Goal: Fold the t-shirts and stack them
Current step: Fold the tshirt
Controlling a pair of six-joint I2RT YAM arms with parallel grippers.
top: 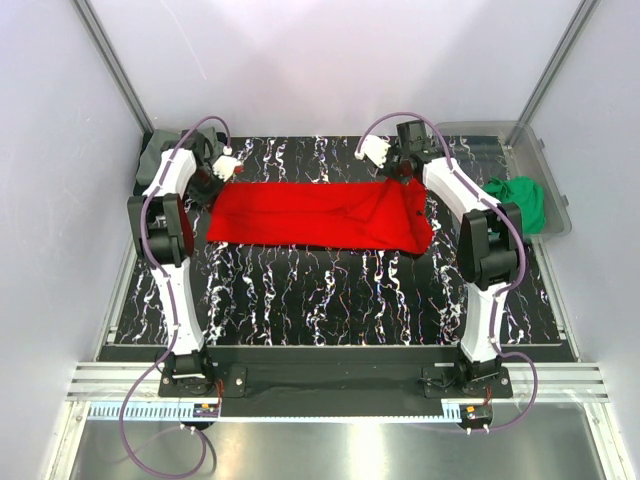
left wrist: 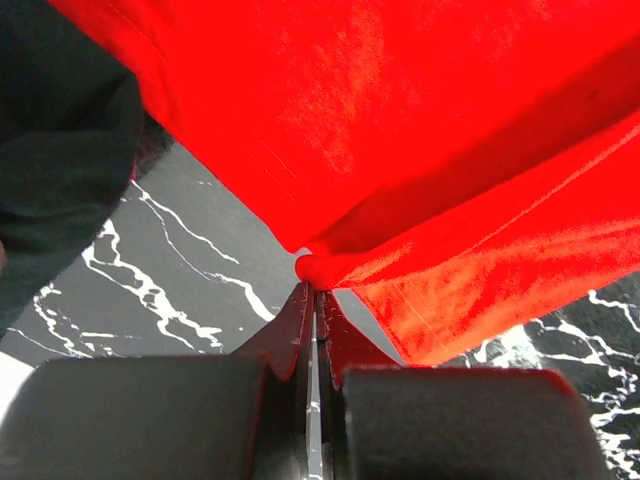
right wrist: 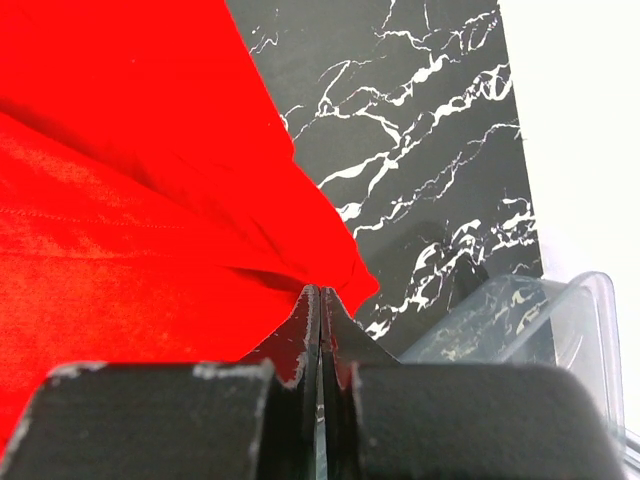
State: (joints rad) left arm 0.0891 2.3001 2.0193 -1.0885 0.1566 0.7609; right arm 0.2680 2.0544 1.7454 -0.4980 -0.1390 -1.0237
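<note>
1. The left pincer has its fingers pressed together on a far-left corner of the red shirt. The cloth bunches into a small knob right at the tips.
2. The right pincer is likewise closed tight on the far-right corner of the same shirt, with the cloth fanning away from its tips.
3. The shirt lies on the tabletop in its far half. Its long axis runs from the left edge towards the right edge, and its body spreads from both pincers towards the near edge. Each arm has the corner on its own side, so I judge a fold would bring the far edge nearer.
4. A clear bin sits at the far-right corner, and a green shirt is bundled inside it.
5. A grey-olive shirt is heaped at the far-left corner, beside the left pincer.
</note>
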